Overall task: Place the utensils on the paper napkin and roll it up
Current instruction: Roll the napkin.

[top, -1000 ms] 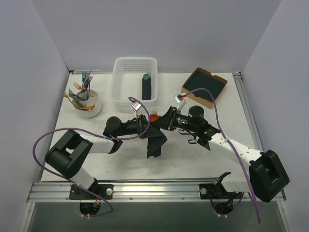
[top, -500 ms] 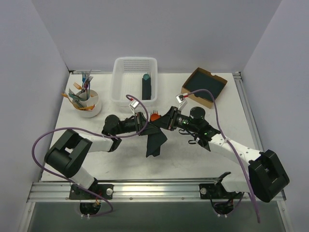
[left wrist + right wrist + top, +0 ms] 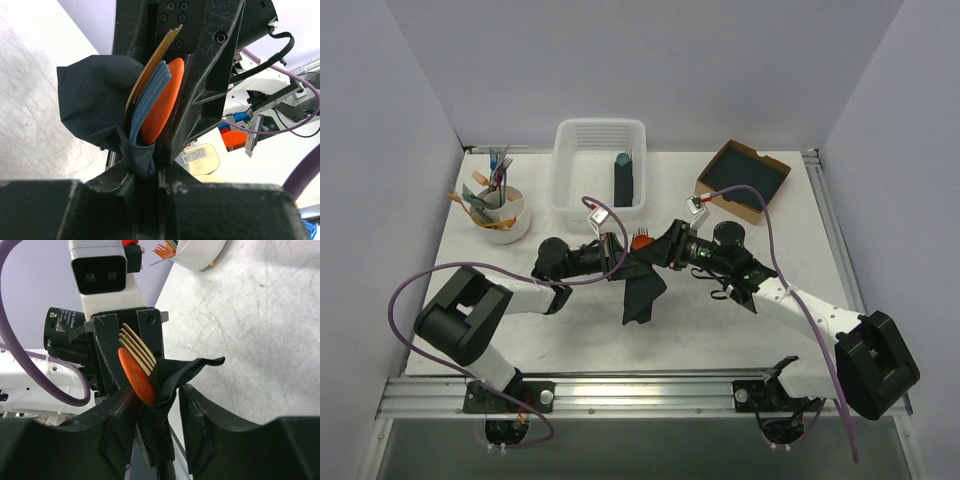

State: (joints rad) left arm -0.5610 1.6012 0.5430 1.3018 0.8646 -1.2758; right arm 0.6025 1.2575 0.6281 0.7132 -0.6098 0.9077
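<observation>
Paper napkin (image 3: 640, 292) wrapped around the orange utensils (image 3: 640, 241), gripped over the middle of the desk (image 3: 720, 320).
The left end effector (image 3: 618, 260) pinches the paper napkin just below the protruding fork and spoon tips. The right end effector (image 3: 658, 258) stands spread around the same bundle, one finger touching the paper and the other apart.

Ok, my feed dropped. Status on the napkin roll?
Left gripper shut on the paper napkin. Right gripper open around it. Utensils inside, orange tips showing. Nothing in the way.
</observation>
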